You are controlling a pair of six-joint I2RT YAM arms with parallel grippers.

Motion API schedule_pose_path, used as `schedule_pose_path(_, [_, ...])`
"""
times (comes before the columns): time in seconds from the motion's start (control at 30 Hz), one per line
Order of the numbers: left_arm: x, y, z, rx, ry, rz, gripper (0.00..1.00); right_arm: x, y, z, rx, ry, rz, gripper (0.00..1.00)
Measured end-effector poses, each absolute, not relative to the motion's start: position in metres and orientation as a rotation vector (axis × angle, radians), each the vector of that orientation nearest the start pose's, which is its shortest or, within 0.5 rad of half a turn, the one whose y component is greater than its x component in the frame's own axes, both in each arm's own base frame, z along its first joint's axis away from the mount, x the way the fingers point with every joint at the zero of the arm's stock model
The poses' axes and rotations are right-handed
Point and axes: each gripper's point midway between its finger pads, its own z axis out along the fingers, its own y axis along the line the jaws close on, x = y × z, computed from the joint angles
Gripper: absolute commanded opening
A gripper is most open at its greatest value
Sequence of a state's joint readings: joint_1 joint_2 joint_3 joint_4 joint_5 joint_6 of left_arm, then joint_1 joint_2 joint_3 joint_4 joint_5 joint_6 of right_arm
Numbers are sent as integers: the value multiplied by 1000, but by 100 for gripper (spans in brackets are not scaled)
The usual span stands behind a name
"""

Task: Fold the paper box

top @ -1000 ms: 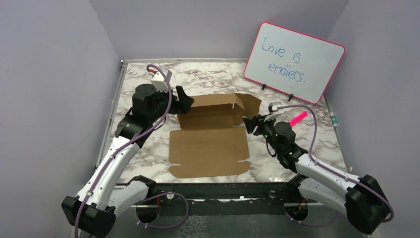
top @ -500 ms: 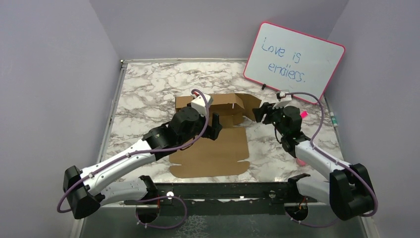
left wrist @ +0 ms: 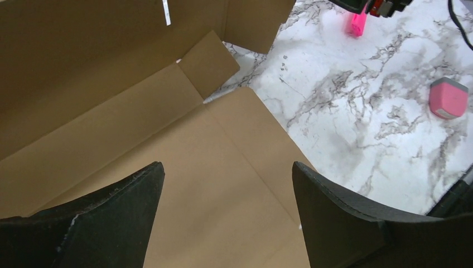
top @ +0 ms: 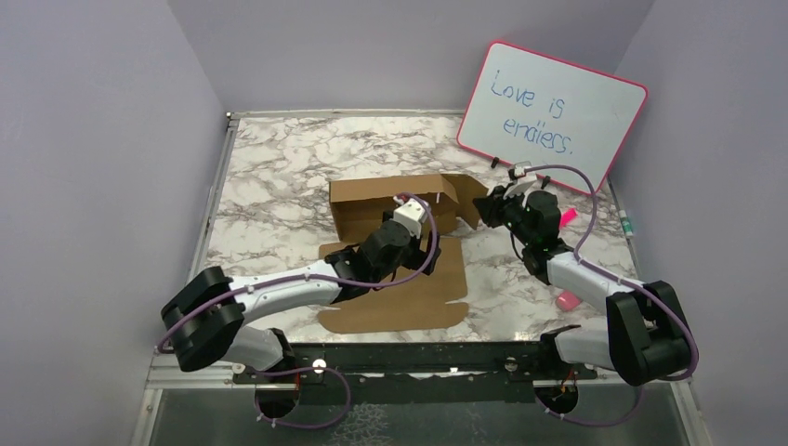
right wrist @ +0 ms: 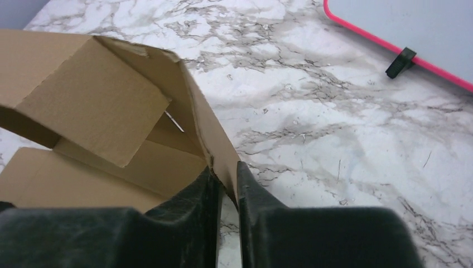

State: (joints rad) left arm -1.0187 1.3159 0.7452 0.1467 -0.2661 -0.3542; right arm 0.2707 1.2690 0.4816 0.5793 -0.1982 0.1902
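The paper box is a brown cardboard sheet, its front panel flat on the marble table and its back wall standing up. My left gripper hovers open over the flat panel, and in the left wrist view only cardboard shows between the spread fingers of my left gripper. My right gripper is at the box's right end. In the right wrist view my right gripper is shut on the edge of the upright side flap, with an inner flap folded beside it.
A pink-framed whiteboard stands at the back right, behind the right arm. A pink marker and a pink eraser lie on the table to the right of the box. Grey walls close in the sides.
My left arm has swung from the box's back left corner to above the flat panel. My right gripper has moved back to the right flap and closed on it. The back wall stands as it did before.
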Motion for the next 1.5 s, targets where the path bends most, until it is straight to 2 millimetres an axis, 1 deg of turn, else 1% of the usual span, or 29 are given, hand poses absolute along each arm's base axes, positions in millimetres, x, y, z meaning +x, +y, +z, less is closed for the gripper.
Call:
schedule_pose_path(0.1, [246, -335, 140, 504, 1949, -605, 87, 361, 147, 144, -250, 1785, 517, 7])
schedule_pose_path(0.23, [256, -347, 131, 526, 1908, -589, 88, 357, 153, 147, -309, 1770, 538, 1])
schedule_pose_path(0.33, [262, -354, 119, 544, 1896, -560, 89, 353, 158, 148, -350, 1759, 560, 1])
schedule_pose_path(0.4, [266, -358, 106, 567, 1900, -528, 90, 351, 161, 148, -376, 1754, 578, 1])
schedule_pose_path(0.57, [273, -370, 81, 599, 1891, -468, 90, 345, 169, 149, -424, 1745, 621, 1])
schedule_pose_path(0.67, [279, -374, 69, 609, 1891, -430, 89, 343, 171, 149, -443, 1741, 635, 1])
schedule_pose_path(0.77, [287, -376, 64, 601, 1882, -393, 88, 341, 172, 150, -455, 1735, 639, 1])
schedule_pose_path(0.97, [306, -370, 57, 543, 1850, -273, 83, 338, 173, 150, -473, 1730, 646, 1])
schedule_pose_path(1.03, [311, -364, 53, 522, 1849, -229, 79, 338, 174, 150, -476, 1730, 646, 1])
schedule_pose_path(1.1, [314, -360, 51, 507, 1850, -205, 73, 337, 174, 150, -477, 1729, 647, 1])
schedule_pose_path(1.17, [319, -355, 51, 477, 1852, -191, 68, 337, 174, 149, -478, 1730, 647, 1])
schedule_pose_path(1.3, [324, -350, 51, 420, 1853, -207, 64, 337, 174, 149, -481, 1731, 646, 1])
schedule_pose_path(1.5, [333, -323, 39, 333, 1897, -210, 55, 333, 176, 147, -496, 1732, 664, 1])
